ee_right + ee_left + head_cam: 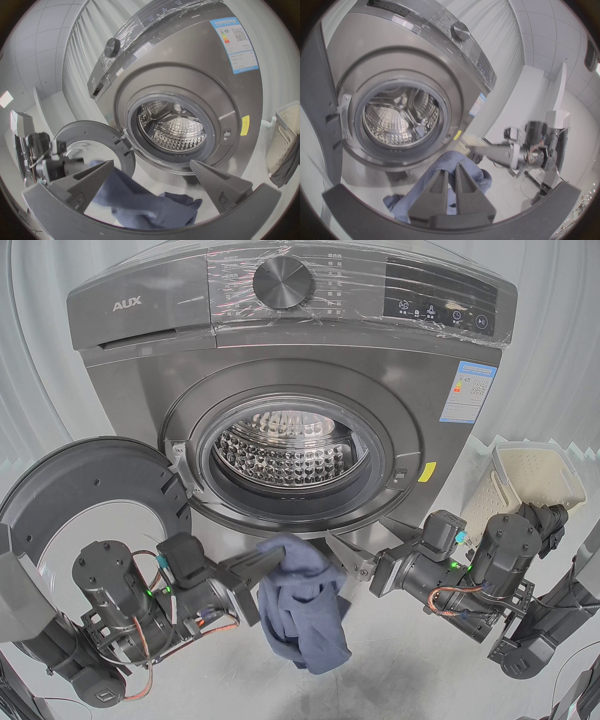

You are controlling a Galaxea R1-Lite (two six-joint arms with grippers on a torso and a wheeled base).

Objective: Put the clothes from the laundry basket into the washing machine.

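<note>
Head view, left to right. The round door [75, 490] of the washing machine [281, 365] is standing swung open at the left. The left claw [275, 554] is hanging in front of and below the machine's opening, clamped on the top fold of a blue garment [306, 609]. The garment is drooping from the claw toward the floor [400, 652]. The steel drum [281, 452] is lying open behind it, below a round dial [282, 282]. The right claw [340, 555] is pointing at the garment from the right, near it but apart from it. At the far right a cream laundry basket [537, 471] is standing just beside the machine, with a dark garment [544, 521] draping over its near rim.

Left wrist view. The left claw [451, 170] is showing both fingers [437, 187] pressed together, with the blue garment [470, 170] bunching over and around their tips. The drum [400, 115] is facing the camera from behind the cloth.

Right wrist view. The right claw [151, 162] is showing its fingers [215, 181] spread wide apart and gripping nothing. The blue garment [147, 206] is hanging between and beyond them. The door [90, 140] is standing open on one side. On the other side are the laundry basket [286, 134] and its dark garment [286, 165].
</note>
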